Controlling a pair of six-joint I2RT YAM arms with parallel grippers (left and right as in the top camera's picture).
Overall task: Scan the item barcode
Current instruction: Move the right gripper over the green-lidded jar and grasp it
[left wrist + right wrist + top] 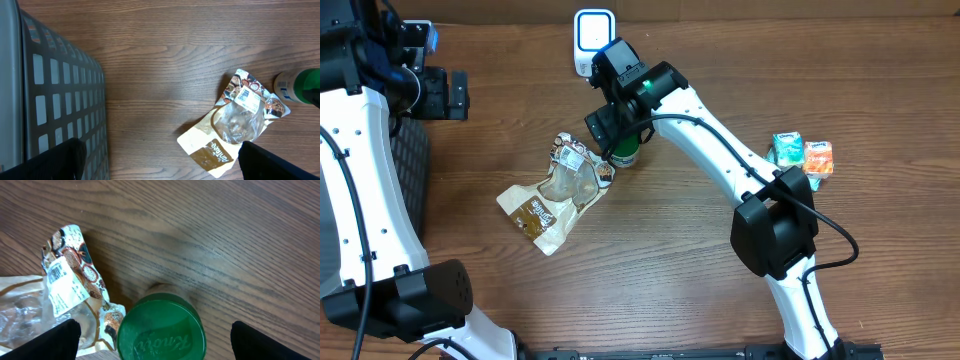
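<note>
Right jaws were apart over can [161, 328], nothing clamped; can stood upright on worktop [225, 225] just beside pouch [70, 275], near scanner [593, 38], probably staged for a short carry. Left jaws apart, empty, parked by basket [60, 100]
</note>
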